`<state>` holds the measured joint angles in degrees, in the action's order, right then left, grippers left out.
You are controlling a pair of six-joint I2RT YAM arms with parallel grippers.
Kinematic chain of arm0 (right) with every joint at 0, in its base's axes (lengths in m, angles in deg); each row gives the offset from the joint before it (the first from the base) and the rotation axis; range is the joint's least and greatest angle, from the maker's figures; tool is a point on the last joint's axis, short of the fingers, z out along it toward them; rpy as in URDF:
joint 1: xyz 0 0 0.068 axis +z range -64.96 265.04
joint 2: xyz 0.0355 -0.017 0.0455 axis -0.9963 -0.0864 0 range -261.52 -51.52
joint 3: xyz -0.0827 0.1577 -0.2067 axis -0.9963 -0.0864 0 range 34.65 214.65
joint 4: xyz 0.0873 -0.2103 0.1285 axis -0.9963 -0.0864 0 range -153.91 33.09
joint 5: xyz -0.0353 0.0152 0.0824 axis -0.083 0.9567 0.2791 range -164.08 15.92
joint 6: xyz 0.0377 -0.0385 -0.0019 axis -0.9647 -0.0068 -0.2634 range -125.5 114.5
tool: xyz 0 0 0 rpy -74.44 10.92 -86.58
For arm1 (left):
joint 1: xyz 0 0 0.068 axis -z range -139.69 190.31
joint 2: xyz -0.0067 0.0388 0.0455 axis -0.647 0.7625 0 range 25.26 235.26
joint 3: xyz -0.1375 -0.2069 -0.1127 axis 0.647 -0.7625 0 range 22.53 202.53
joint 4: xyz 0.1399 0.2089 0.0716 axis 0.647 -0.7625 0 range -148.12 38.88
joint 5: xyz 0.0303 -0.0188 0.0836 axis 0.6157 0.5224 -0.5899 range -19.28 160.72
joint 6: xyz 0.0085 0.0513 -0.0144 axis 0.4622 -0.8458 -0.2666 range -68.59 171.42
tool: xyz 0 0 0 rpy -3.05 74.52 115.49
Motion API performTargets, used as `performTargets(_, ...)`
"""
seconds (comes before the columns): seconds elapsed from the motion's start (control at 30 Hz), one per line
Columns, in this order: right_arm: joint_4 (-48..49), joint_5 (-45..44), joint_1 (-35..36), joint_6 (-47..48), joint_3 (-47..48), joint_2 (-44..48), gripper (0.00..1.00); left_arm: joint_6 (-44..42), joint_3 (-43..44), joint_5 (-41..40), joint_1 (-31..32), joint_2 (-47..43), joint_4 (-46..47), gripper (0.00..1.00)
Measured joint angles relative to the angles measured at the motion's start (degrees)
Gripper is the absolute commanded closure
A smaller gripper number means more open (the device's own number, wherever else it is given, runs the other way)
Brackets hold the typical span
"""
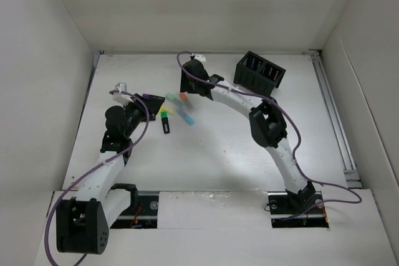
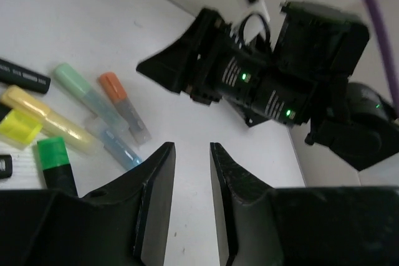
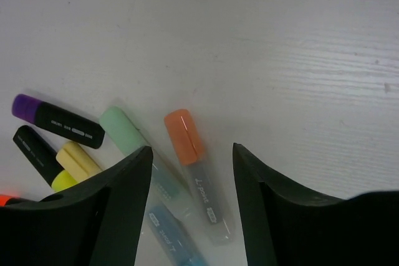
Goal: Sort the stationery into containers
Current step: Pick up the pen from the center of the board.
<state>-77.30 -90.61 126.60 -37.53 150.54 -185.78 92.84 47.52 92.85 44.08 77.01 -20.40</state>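
Note:
Several highlighters [image 1: 177, 109] lie in a loose cluster on the white table. My right gripper [image 3: 192, 149] is open just above them. The orange-capped highlighter [image 3: 193, 166] lies flat between its jaws, touching neither. A mint one [image 3: 134, 141] and a blue one [image 3: 171, 235] run under its left finger. My left gripper [image 2: 192, 151] hovers left of the cluster, its jaws a narrow gap apart with only bare table between them. The black organiser box [image 1: 259, 71] stands at the back right, apart from both grippers.
A purple-capped black marker [image 3: 59, 123], a black marker [image 3: 37, 151] and a yellow highlighter [image 3: 78, 160] lie left of the right gripper. A green-capped black pen [image 1: 166, 124] lies nearest the arms. White walls enclose the table on three sides.

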Motion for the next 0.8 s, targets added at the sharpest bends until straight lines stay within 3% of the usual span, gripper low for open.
performTargets(0.17,-3.52,1.88,-0.26,0.87,9.51,-6.4,0.4,0.17,-0.02,1.36,0.46,4.92,-1.77,0.69)
performTargets(0.7,-10.82,7.45,-0.26,1.64,15.56,-12.07,0.37,0.39,0.0,1.38,0.52,3.56,-1.81,0.61)
performTargets(0.77,-11.17,7.5,-0.26,1.64,15.76,-12.33,0.42,0.39,-0.02,1.38,0.52,3.52,-1.81,0.61)
performTargets(0.8,-11.39,7.39,-0.26,1.66,15.8,-12.46,0.49,0.39,-0.02,1.38,0.52,3.48,-1.81,0.6)
